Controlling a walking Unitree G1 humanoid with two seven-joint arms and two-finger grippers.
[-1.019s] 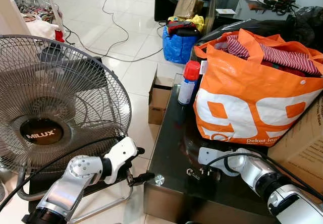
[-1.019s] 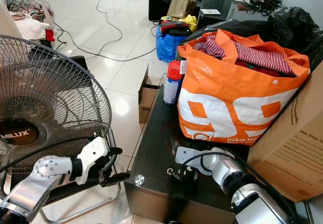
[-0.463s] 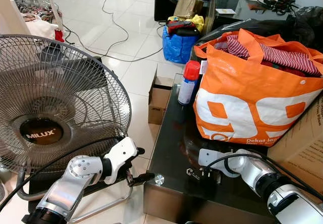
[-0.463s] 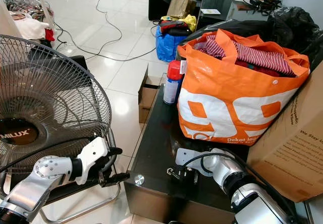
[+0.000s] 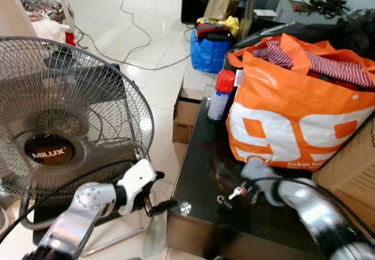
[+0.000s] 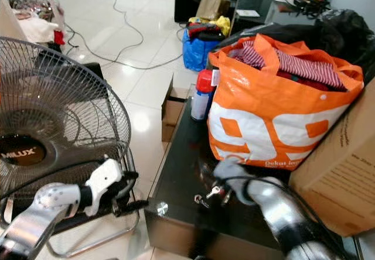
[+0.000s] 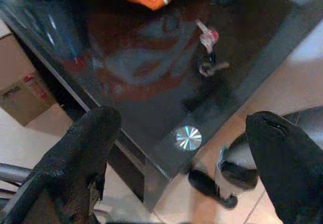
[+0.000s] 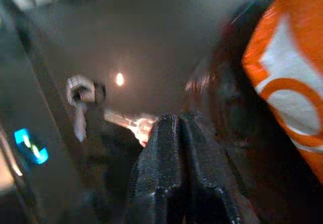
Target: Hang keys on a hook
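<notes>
I see the keys (image 5: 229, 194) on the black glass table (image 5: 199, 172), near its front edge. The right gripper (image 8: 182, 133), fingers pressed together with nothing between them, sits just at 3 o'clock of the keys. The orange bag (image 5: 299, 119) stands at 1 o'clock. The left gripper (image 7: 186, 148) hangs spread wide off the table's corner, the Milux fan (image 5: 64, 125) at 9 o'clock.

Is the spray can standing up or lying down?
Standing up. The can sits upright on the black table, red cap on top, beside the orange bag.
</notes>
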